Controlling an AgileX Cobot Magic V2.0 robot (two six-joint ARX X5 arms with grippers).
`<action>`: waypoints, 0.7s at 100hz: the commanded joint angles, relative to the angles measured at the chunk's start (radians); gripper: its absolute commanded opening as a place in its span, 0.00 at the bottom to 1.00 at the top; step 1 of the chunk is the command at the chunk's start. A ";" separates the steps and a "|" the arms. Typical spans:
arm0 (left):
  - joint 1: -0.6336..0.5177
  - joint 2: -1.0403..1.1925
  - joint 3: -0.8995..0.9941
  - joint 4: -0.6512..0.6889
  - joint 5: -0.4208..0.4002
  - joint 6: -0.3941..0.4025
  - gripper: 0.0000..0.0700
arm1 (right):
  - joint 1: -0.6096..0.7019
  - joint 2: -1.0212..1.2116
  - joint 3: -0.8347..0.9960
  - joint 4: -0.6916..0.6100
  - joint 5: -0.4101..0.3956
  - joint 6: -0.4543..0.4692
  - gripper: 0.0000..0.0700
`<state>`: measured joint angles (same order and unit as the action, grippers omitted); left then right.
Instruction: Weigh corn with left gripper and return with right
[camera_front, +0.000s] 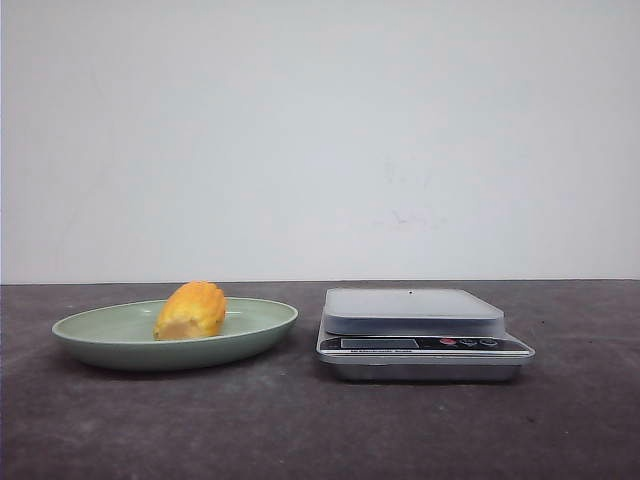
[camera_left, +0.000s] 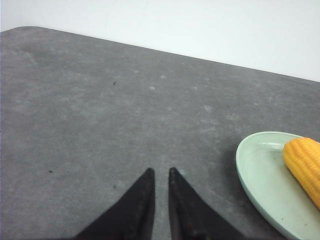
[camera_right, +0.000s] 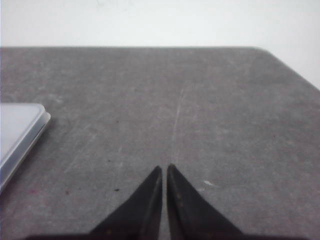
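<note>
Corn (camera_front: 191, 310) lies on the green plate (camera_front: 110, 335), beside the scale (camera_front: 420, 335). It looks light, stiff, ridged: grip across its middle. Left gripper (camera_left: 160, 175) and right gripper (camera_right: 164, 170) are nearly closed, empty.

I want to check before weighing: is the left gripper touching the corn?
Apart. Left wrist view: left gripper over bare table, corn away on plate.

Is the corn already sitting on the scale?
No. In the front view the corn lies in the green plate, and the scale beside it has nothing on its platform.
</note>
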<state>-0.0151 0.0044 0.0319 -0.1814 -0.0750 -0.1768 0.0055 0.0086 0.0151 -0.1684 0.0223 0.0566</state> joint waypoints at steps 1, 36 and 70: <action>0.002 -0.001 -0.016 -0.005 0.001 0.007 0.00 | 0.001 -0.005 -0.005 0.019 0.004 0.014 0.01; 0.002 -0.001 -0.016 -0.005 0.001 0.007 0.00 | 0.001 -0.005 -0.005 0.055 0.004 0.014 0.01; 0.002 -0.001 -0.016 -0.005 0.001 0.007 0.00 | 0.001 -0.005 -0.005 0.068 0.004 0.014 0.01</action>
<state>-0.0151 0.0044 0.0319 -0.1814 -0.0750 -0.1753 0.0055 0.0051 0.0143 -0.1143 0.0250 0.0593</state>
